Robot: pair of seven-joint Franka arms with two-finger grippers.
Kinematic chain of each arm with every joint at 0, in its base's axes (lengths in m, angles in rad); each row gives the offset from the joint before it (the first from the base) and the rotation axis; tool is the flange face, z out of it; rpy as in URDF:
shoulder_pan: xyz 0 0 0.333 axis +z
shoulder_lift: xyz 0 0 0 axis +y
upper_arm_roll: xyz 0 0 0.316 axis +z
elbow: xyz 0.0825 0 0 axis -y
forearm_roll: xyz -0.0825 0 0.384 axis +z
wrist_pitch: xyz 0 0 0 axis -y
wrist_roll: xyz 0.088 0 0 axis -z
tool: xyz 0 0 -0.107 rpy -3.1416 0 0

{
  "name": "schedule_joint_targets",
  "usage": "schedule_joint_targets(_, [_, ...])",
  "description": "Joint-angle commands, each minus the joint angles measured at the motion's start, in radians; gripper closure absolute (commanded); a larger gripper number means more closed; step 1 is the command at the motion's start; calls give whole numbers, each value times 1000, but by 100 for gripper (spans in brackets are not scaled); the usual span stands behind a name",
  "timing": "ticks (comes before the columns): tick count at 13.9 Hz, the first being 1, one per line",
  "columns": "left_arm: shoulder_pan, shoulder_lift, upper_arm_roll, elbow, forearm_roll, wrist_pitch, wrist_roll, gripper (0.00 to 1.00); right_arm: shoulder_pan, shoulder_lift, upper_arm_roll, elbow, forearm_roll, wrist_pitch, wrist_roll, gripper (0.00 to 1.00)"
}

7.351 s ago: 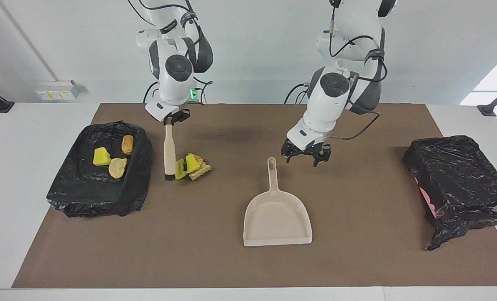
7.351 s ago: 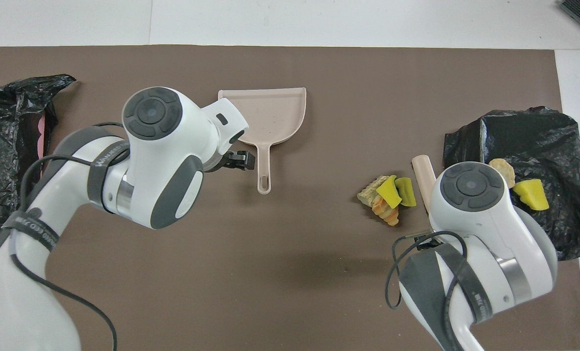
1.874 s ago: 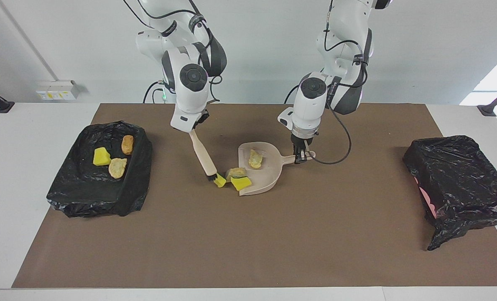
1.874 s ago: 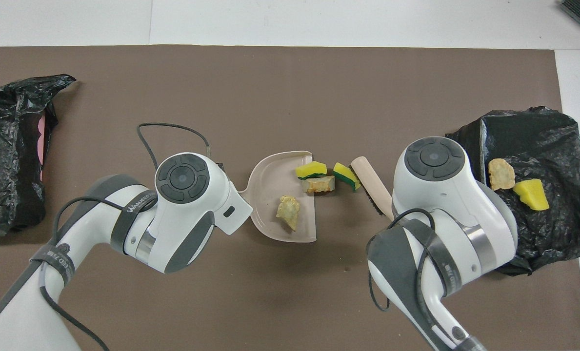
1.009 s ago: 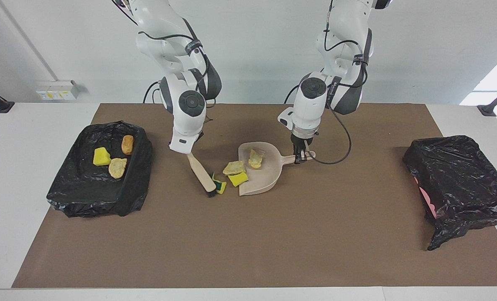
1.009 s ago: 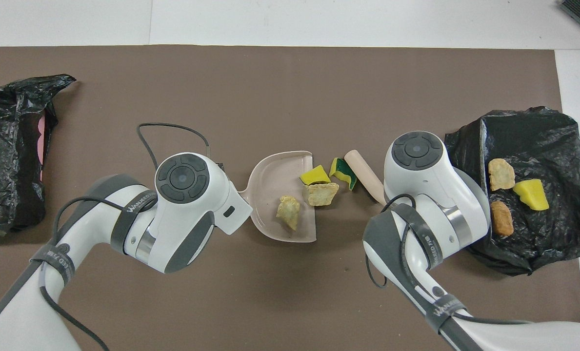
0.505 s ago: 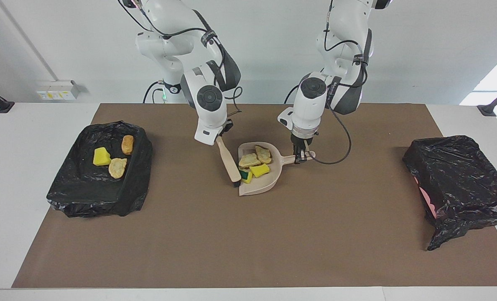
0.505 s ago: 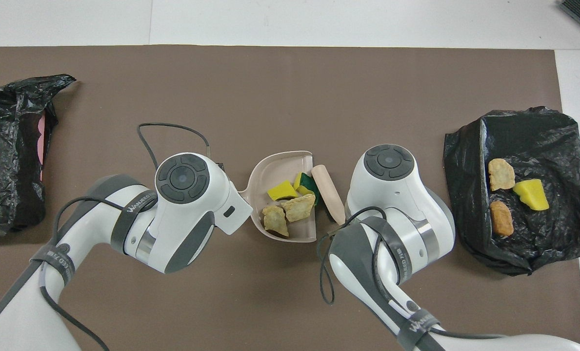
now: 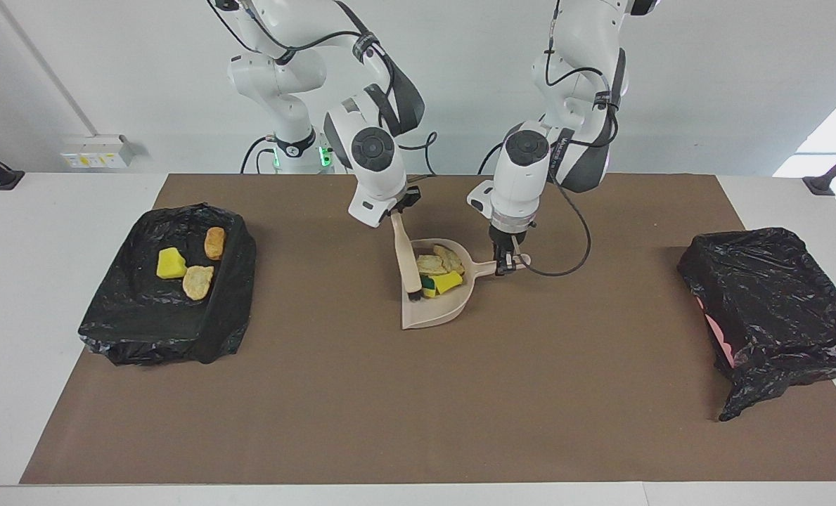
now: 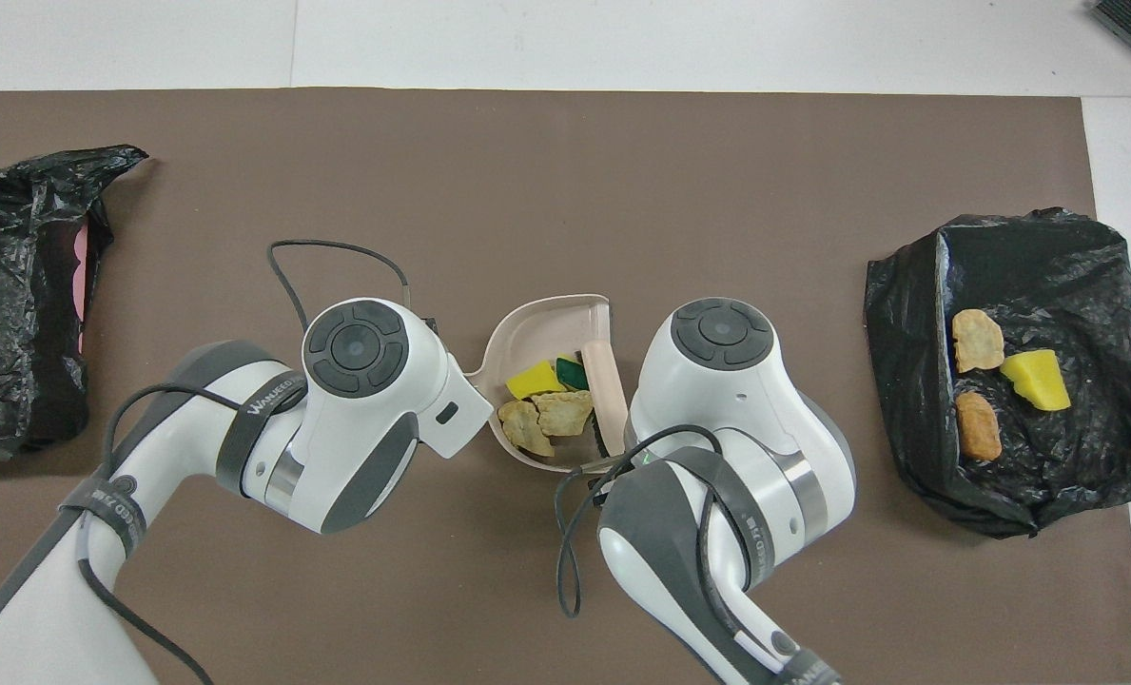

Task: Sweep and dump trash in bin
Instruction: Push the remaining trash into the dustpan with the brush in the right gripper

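**A:** Well, start big: why is the table (image 9: 418, 436) laid out like this, with a bag at each end?

**B:** My guess is the brown mat (image 9: 319, 393) marks the work area, and a black-bagged bin (image 9: 157, 330) sits at the right arm's end with three scraps already in it (image 9: 182, 270). A second black-bagged bin (image 9: 776, 309) stands at the left arm's end; I can't see anything inside it.

**A:** And the dustpan in the middle?

**B:** The dustpan (image 9: 435, 313) lies on the mat between the arms, its mouth turned toward the right arm's end, presumably so scraps can be pushed straight in. The left end effector (image 9: 507, 266) is clamped on the dustpan's handle, which I read as bracing it against the push.

**A:** What does the pushing?

**B:** The brush (image 9: 406, 261). The right end effector (image 9: 396, 209) is clamped on its upper end, and the brush slants down so its bristle end sits at the pan's mouth, against the pile.

**A:** Where is the trash, then?

**B:** The trash (image 9: 440, 270) is inside the dustpan, bunched toward the handle end: two tan lumps, a yellow chunk and a green-backed piece. The brush looks placed to keep them from sliding out.

**A:** So sweeping is done?

**B:** Seemingly; dumping is not yet done.
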Motion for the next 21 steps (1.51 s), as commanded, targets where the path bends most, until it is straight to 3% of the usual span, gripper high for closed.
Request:
schedule_joint_targets(1, [-16,-25,9,-37,-7,36,-7,100,-16,-65,5,19,30,-97,21,100])
schedule_joint_targets(5, [-15,-23,9,-37,-8,38,3,100,-15,-89,6,39,31,-150,32,100])
schedule_joint_targets(12, [-10,-23,9,-37,-8,47,9,100,74,-104,8,50,94,-105,185,100])
schedule_joint_targets(18, [10,-14,7,-37,-19,94,61,100,70,-52,8,197,123,-178,225,100])
schedule_joint_targets(21, [31,-13,7,-38,-140,108,160,100,60,-30,6,278,142,-245,231,100])
